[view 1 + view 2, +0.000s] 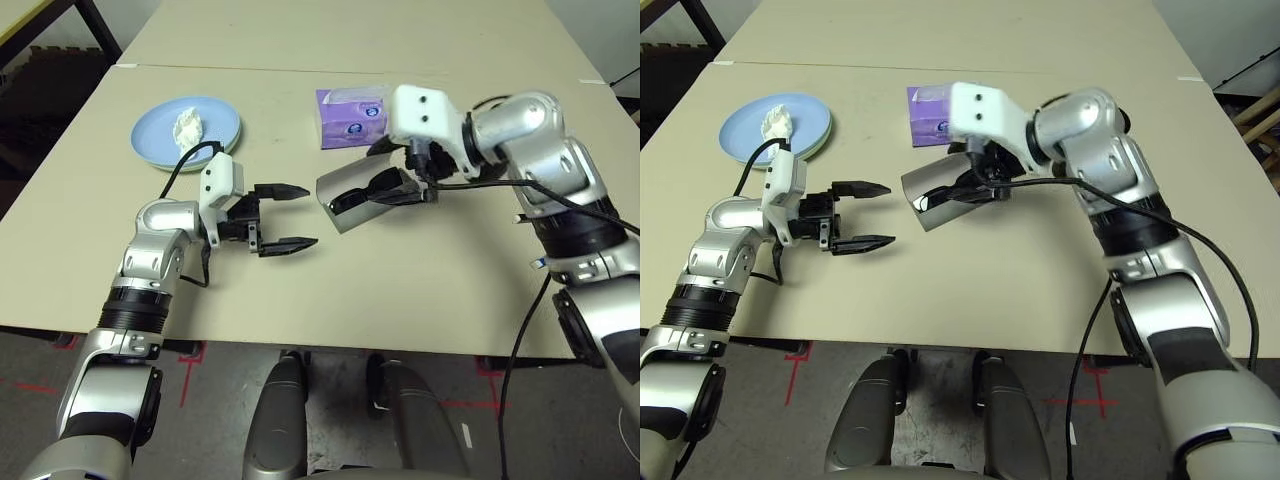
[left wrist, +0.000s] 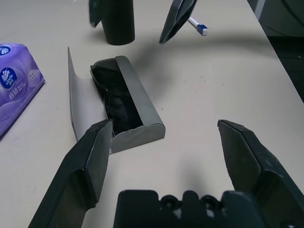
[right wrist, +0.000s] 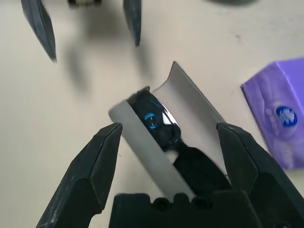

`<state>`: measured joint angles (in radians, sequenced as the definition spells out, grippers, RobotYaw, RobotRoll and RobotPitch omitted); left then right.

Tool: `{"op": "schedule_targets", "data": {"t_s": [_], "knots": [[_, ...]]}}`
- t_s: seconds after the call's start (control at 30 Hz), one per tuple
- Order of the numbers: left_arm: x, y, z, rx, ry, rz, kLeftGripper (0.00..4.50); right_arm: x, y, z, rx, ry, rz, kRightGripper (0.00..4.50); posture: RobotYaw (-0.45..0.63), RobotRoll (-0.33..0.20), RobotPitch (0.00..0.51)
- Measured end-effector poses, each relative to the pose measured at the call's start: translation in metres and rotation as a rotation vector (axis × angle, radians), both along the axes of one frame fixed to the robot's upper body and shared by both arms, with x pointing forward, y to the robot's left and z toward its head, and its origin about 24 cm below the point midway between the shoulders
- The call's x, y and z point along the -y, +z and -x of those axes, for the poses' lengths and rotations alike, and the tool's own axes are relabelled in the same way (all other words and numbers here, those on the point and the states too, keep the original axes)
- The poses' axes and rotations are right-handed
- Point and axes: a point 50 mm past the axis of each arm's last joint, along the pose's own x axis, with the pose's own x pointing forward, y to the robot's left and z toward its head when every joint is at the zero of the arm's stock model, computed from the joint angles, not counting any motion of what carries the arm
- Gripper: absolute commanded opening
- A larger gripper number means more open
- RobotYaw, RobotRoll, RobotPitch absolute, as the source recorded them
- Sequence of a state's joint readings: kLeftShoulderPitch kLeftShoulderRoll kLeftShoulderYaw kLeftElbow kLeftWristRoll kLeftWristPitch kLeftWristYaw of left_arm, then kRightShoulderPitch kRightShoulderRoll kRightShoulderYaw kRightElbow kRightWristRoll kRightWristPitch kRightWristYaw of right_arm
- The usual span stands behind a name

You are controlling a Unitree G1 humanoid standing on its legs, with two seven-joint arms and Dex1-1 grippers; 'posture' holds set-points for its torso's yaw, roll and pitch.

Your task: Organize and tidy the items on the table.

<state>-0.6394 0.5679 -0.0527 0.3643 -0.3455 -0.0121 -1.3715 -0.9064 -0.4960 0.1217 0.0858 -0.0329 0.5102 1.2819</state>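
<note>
- Right gripper (image 1: 405,190) hangs directly over the grey glasses case (image 2: 118,102), fingers spread wide and pinching nothing; in its wrist view the case sits squarely between the two black fingers, so this arm is plainly the nearer one
- Left gripper (image 1: 288,217) points across the table (image 1: 420,300) toward the case from the robot's left, jaws equally wide and empty — near the case's end, but apart from it
- Glasses case lies open on the table in front of the purple tissue box (image 1: 350,116), lid flap (image 2: 80,102) standing up on the box side, black sunglasses (image 3: 164,128) already nested inside
- Long axis of the case runs roughly from one gripper toward the other, slightly aslant, so the lid hinges along that line; closing it looks like a push on the flap, away from the tissue box and down over the tray
- Blue plate (image 1: 170,140) with crumpled tissue (image 1: 187,124) sits well apart, beyond the left arm — not in play for this move
</note>
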Motion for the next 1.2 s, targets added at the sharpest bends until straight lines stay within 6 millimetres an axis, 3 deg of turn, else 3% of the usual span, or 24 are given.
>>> {"op": "schedule_targets", "data": {"t_s": [0.1,0.23,0.5,0.77,0.97,1.2], "knots": [[-0.002,0.001,-0.001,0.001,-0.001,-0.015,4.50,0.010,-0.019,0.008,-0.074,-0.084,-0.184,4.45,0.11,0.000,0.213],[-0.007,0.000,-0.002,-0.016,0.006,-0.028,4.50,0.008,-0.035,0.017,-0.147,-0.136,-0.389,4.45,0.11,0.000,0.219],[-0.013,0.000,-0.002,-0.020,0.021,-0.042,4.50,0.035,-0.058,0.020,-0.020,-0.248,-0.608,4.45,0.11,0.000,0.230],[-0.016,0.000,-0.002,-0.030,0.036,-0.045,4.50,0.065,-0.078,0.022,0.149,-0.220,-0.562,4.45,0.12,0.000,0.235],[-0.020,0.000,-0.001,-0.040,0.050,-0.050,4.50,0.087,-0.095,0.024,0.159,-0.149,-0.456,4.45,0.13,0.000,0.240],[-0.026,-0.001,-0.006,-0.047,0.088,-0.046,4.50,0.094,-0.091,0.023,0.167,-0.150,-0.441,4.45,0.11,0.000,0.236]]}}
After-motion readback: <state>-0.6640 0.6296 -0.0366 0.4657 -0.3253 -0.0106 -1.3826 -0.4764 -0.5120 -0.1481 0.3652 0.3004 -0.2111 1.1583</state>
